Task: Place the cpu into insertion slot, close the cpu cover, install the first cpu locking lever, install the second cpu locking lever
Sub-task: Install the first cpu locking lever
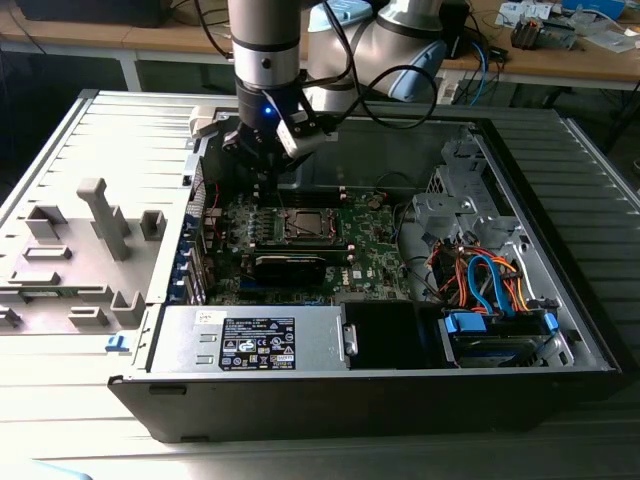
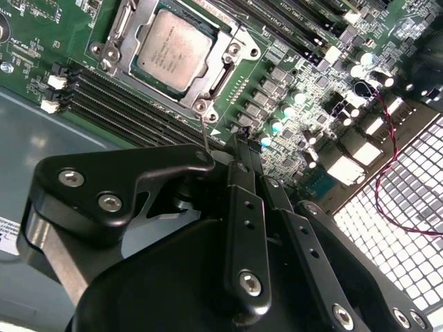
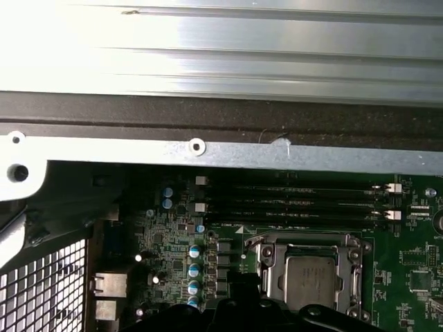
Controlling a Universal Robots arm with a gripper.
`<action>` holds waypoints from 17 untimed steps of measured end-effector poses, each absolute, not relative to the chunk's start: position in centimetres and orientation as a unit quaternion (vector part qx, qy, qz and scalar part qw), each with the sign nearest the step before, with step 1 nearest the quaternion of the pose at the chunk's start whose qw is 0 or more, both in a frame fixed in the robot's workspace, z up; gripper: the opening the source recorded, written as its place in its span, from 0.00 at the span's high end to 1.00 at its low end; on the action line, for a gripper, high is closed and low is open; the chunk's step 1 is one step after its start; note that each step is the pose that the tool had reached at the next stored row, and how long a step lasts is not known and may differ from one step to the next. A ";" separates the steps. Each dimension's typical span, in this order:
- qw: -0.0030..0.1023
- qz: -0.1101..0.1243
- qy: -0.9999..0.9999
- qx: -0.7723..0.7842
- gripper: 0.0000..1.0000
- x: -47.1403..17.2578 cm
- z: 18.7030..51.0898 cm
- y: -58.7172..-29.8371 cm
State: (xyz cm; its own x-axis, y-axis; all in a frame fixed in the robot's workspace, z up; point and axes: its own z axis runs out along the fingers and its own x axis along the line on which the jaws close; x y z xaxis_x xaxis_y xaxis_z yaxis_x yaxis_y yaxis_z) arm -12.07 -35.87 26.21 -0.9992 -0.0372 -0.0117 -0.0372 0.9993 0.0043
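Note:
The cpu (image 2: 173,48) lies flat in the insertion slot (image 2: 228,52) on the green board, its silver top showing. The cpu cover (image 2: 135,31) rests down around it as a silver frame. In the first wrist view the cpu (image 3: 309,280) and the cpu cover (image 3: 266,266) sit just past the gripper (image 3: 239,290). A thin wire locking lever (image 2: 205,135) rises from the socket's corner, close beside my gripper (image 2: 240,143), which is shut with nothing seen between its tips. In the exterior view the gripper (image 1: 262,178) hangs over the board, toward that view's left of the insertion slot (image 1: 305,226).
The open computer case has a metal wall (image 3: 208,149) close behind the board. Memory slots (image 2: 118,104) run beside the socket. A black card (image 1: 290,266), the power supply (image 1: 255,340) and a bundle of cables (image 1: 480,280) lie further off. A grille (image 2: 408,207) flanks the gripper.

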 end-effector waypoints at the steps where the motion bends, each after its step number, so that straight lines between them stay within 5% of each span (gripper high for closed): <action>1: 0.006 0.002 1.000 -0.019 0.89 -12.1 26.2 -35.9; 17: 0.008 0.009 1.000 -0.019 0.89 -13.3 26.1 -35.0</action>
State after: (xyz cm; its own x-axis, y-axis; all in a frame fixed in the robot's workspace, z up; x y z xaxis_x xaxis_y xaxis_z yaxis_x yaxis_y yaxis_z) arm -13.31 -34.96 26.09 -0.9992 -0.0379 -0.0158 -0.0381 0.9991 0.0172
